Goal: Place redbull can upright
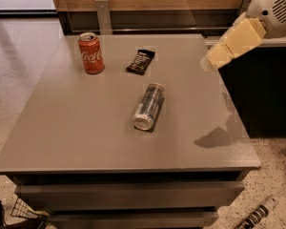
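Can [149, 106]: lying on its side, middle of worktop [62, 128]. My claw [214, 58]: above the right edge, well apart from it; whether clenched, I cannot tell.

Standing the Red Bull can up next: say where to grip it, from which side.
Probably grip the redbull can at its middle, from above, closing across its narrow width. It lies on its side, ends pointing near and far, both flanks free. The gripper hovers near the right edge of the table.
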`<state>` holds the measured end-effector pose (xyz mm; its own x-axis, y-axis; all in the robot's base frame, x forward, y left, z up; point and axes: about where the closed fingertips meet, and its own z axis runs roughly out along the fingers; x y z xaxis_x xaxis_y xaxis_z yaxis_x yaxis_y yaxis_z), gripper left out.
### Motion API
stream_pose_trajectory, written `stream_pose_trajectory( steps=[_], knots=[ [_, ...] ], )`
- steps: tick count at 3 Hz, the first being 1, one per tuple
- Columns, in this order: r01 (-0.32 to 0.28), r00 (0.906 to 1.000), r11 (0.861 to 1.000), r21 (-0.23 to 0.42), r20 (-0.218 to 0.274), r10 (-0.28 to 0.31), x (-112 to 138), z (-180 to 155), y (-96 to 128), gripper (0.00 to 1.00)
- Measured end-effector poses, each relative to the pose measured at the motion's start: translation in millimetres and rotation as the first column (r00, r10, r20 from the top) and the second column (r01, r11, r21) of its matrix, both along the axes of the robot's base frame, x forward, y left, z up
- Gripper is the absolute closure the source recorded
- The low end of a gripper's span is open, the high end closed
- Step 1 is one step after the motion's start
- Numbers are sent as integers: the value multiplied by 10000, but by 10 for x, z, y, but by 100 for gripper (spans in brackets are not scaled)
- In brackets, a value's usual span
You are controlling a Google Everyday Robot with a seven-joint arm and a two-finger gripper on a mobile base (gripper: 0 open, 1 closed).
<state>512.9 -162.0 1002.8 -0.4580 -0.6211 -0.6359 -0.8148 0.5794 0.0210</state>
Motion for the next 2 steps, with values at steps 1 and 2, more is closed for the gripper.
stream_pose_trajectory(
  steps=[1,2],
  knots=[
    [934,9939,9944,491,-627,-903,23,34,347,0],
    [2036,9709,9768,-663,-1152,-2102,2,-35,390,0]
  ],
)
